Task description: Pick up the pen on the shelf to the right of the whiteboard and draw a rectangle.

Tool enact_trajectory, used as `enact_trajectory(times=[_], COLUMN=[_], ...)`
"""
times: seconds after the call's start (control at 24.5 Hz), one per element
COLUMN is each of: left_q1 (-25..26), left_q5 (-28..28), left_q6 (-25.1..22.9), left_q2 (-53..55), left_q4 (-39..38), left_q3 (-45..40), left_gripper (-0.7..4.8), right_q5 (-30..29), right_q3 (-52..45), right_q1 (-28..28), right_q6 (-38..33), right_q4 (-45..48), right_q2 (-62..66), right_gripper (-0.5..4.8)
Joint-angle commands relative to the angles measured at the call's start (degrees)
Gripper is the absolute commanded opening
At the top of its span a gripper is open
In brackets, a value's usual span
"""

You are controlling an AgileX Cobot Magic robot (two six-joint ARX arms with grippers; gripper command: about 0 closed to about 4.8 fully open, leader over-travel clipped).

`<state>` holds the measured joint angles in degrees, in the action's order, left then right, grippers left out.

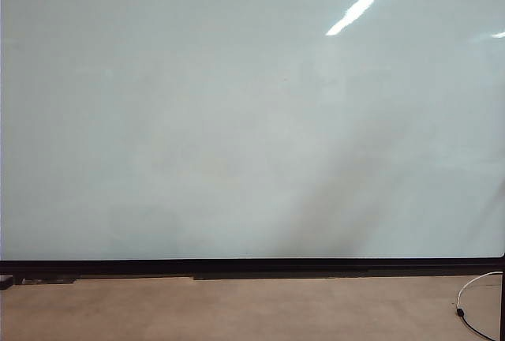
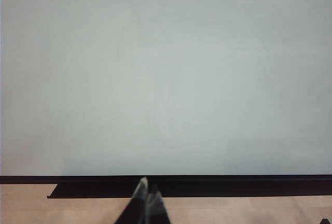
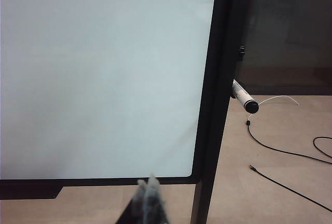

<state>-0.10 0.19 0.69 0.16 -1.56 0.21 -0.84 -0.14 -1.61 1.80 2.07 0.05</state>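
Note:
The whiteboard [image 1: 237,120] is a large, glossy pale sheet with a thin black bottom edge, and it fills the exterior view. No rectangle shows on it. In the right wrist view the pen [image 3: 243,96], white with a black end, juts out just past the board's black right frame; I cannot make out the shelf under it. My right gripper [image 3: 148,184] is shut and empty, low in front of the board's lower right corner, well short of the pen. My left gripper [image 2: 148,189] is shut and empty before the board's bottom edge. Neither gripper appears in the exterior view.
A black frame post [image 3: 211,110] runs down the board's right side. Thin black cables [image 3: 282,152] lie on the tan floor to the right, and a white cable [image 1: 476,294] curls at the lower right. A dark panel [image 3: 285,27] stands behind the pen.

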Motion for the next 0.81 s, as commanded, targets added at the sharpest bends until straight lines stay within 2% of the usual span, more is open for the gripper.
enact_trajectory(times=[0.04, 0.65, 0.81], left_q1=[-0.02, 0.0, 0.0], left_q5=[0.02, 0.02, 0.02], left_q6=[-0.24, -0.24, -0.24], left_q2=[0.02, 0.02, 0.02], left_q4=[0.35, 0.35, 0.35], left_q3=[0.17, 0.17, 0.17], left_gripper=[-0.04, -0.04, -0.04], right_q5=[0.28, 0.7, 0.72], right_q3=[0.24, 0.26, 0.26], right_q1=[0.04, 0.04, 0.04], right_q6=[0.13, 0.13, 0.13], right_q4=[0.76, 1.88, 5.44], right_q2=[0.02, 0.02, 0.02], right_gripper=[-0.06, -0.06, -0.06])
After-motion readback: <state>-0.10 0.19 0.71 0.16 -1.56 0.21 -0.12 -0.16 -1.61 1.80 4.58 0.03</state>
